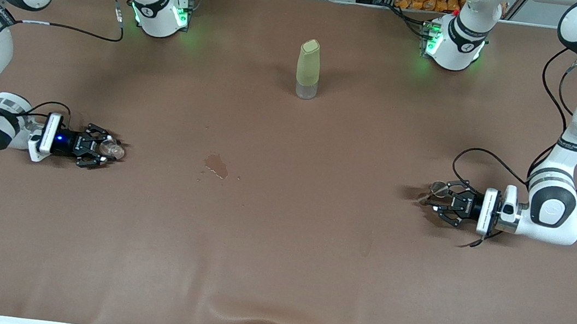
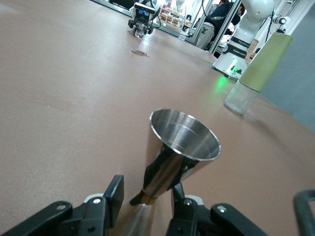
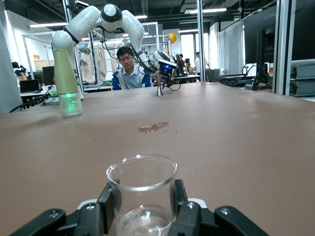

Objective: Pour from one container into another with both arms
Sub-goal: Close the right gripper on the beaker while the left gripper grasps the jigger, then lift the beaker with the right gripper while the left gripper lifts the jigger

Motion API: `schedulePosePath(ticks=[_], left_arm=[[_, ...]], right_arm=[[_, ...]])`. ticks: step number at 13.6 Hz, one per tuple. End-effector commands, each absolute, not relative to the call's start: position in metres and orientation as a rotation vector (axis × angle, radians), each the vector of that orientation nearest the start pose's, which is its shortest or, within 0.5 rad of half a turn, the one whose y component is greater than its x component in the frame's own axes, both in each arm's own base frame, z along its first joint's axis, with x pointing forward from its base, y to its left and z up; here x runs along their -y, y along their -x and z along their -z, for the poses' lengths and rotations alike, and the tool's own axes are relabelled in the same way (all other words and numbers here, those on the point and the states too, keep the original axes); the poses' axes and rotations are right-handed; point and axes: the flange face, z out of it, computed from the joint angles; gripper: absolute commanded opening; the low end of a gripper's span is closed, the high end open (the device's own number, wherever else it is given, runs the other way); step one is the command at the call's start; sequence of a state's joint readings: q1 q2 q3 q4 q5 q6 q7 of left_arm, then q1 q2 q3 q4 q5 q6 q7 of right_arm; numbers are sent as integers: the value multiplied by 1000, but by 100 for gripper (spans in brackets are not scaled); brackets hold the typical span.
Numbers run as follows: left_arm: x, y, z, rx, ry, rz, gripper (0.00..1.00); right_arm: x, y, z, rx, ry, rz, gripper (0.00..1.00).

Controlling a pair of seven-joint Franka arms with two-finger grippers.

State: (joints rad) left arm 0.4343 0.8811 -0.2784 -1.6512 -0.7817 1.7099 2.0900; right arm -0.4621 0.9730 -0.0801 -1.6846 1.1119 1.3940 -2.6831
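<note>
I've got my right gripper (image 1: pixel 109 150) clamped on the clear beaker (image 3: pixel 142 189) mid-left of front view, left gripper (image 1: pixel 435 197) closing on the steel jigger (image 2: pixel 179 147) mid-right, both low on the table (image 1: pixel 279 238), ready to lift & pour.

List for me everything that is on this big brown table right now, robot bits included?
Steel jigger: one, shiny silver, standing at the left arm's end of the table, between the left gripper's fingers.
Glass beaker: one, clear, at the right arm's end of the table, clamped in the right gripper.
Bottle: one, clear base under a tall pale green top, upright mid-table, farther from the front camera than both cups.
Spill: one small wet patch, mid-table, nearer the front camera than the bottle.
Table: one, brown cover.
Left gripper: one, black, low at the jigger.
Right gripper: one, black, shut on the beaker.
</note>
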Motion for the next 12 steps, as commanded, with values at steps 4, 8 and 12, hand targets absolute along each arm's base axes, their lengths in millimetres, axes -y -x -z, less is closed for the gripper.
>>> schedulePosePath(ticks=[4,8,12], left_arm=[[-36,-603,-112,1307,-1475,-595,0],[-37,-611,-121,1318,-1484,-611,0],[-9,-638,-149,1240,-1481,-725,0]], right_arm=[[183,-542,-85,1216,1286,1121,21],[186,-565,-122,1247,1271,1108,21],[179,-573,-146,1223,1273,1064,21]])
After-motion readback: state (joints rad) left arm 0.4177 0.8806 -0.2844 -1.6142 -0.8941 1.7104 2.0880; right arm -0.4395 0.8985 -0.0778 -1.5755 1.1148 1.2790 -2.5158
